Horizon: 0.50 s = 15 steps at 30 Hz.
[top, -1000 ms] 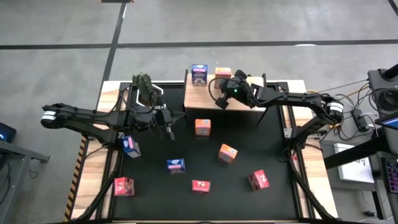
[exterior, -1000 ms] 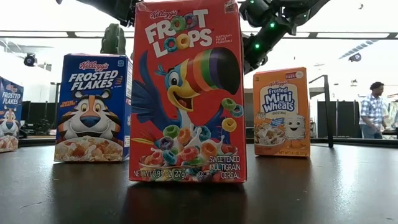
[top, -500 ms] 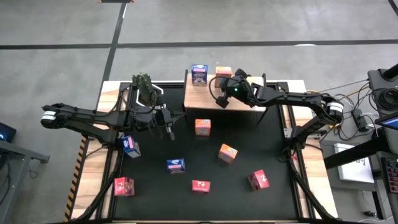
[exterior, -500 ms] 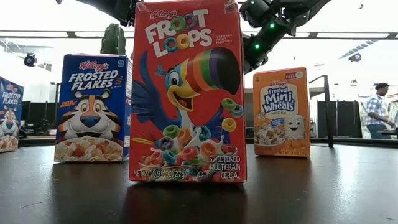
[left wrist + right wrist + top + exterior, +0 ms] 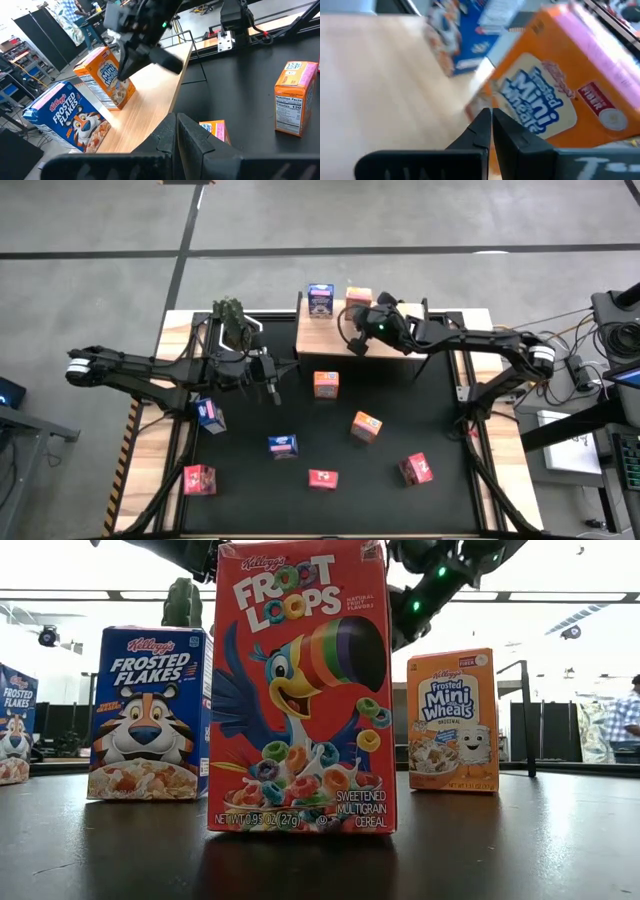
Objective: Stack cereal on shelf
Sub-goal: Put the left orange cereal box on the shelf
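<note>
Right gripper (image 5: 352, 345) shifted slightly over shelf (image 5: 330, 340); person (image 5: 627, 720) in background moved toward right edge

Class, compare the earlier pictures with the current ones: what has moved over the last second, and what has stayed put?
Very little changed. The right gripper shifted slightly over the shelf, shut and empty beside the orange box. In the low view, the person in the background walked towards the right edge. The left gripper, also shut, and all the cereal boxes stayed where they were.
</note>
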Tool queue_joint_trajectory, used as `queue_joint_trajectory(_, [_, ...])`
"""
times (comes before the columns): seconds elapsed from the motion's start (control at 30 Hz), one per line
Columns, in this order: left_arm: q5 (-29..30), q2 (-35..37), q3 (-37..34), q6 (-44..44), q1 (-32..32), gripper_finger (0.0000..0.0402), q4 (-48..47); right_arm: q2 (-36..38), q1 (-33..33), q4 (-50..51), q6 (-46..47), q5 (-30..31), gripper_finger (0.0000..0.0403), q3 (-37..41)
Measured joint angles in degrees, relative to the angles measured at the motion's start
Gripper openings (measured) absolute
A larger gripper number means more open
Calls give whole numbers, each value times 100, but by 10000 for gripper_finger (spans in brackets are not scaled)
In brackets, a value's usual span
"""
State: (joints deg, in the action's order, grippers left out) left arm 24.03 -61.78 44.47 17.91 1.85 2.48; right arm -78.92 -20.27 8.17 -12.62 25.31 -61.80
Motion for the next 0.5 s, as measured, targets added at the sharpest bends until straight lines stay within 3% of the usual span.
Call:
queue_joint_trajectory(0.27, [-121,0,0,-31,-2,0,3,779,713,936,731,-154,9,-61])
queue_joint_trajectory(0.5, [-260,0,0,-66,0,0,31,1156,966,1801,1345,-150,9,-34])
